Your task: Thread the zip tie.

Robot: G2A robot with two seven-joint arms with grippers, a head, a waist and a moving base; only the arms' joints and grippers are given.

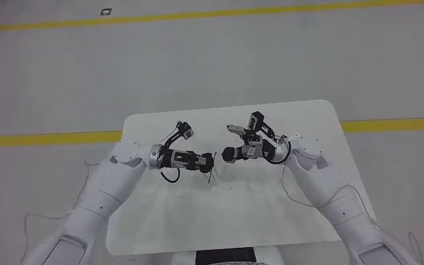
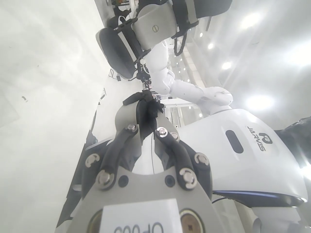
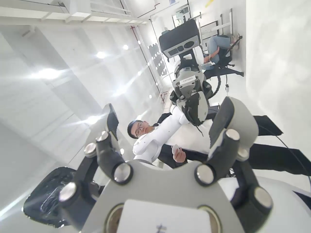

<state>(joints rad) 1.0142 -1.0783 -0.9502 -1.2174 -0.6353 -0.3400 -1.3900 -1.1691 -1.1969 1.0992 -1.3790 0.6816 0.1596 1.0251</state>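
A thin black zip tie [image 1: 212,169] hangs slanted over the middle of the white table [image 1: 285,122]. My left gripper [image 1: 207,159] is shut on its upper end. In the left wrist view that gripper [image 2: 145,104] has its dark pads pressed together. In the right wrist view the left gripper [image 3: 192,106] is seen farther off, with the zip tie's tail [image 3: 200,128] dangling below its tips. My right gripper [image 1: 230,142] faces it from a short gap away, open and holding nothing. Its two fingers [image 3: 228,120] stand wide apart, which also shows on the right gripper [image 2: 170,22] in the left wrist view.
Both grippers hover above the table's middle, tips pointing at each other. The table's far edge [image 1: 225,111] lies just beyond them. Bare tabletop stretches toward the front edge [image 1: 218,248] and out to the right corner [image 1: 331,106].
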